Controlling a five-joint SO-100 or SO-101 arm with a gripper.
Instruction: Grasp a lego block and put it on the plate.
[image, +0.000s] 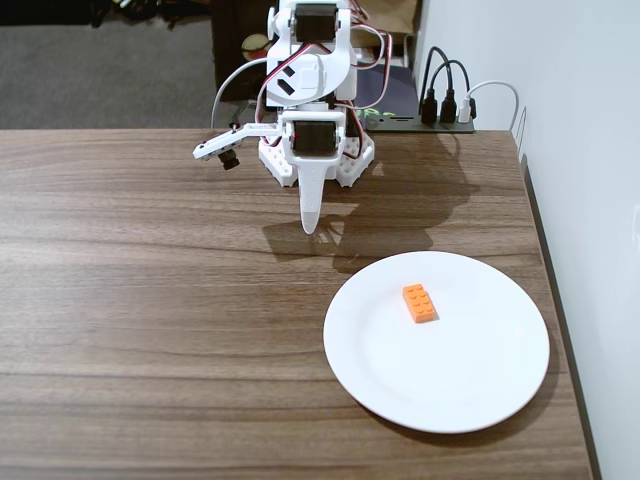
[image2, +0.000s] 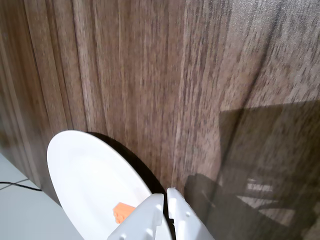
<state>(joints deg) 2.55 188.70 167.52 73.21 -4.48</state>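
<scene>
The orange lego block (image: 420, 303) lies flat on the white plate (image: 470, 385), a little up and left of the plate's middle in the fixed view. My gripper (image: 311, 225) hangs above the bare wood, up and left of the plate and well apart from the brick, with its white fingers pressed together and nothing between them. In the wrist view the shut gripper (image2: 166, 193) enters from the bottom edge and covers part of the lego block (image2: 121, 210), which rests on the plate (image2: 85, 170).
The arm's white base (image: 318, 150) stands at the table's far edge, with a black power strip and cables (image: 445, 108) behind it to the right. The table's right edge (image: 555, 300) runs close past the plate, next to a white wall.
</scene>
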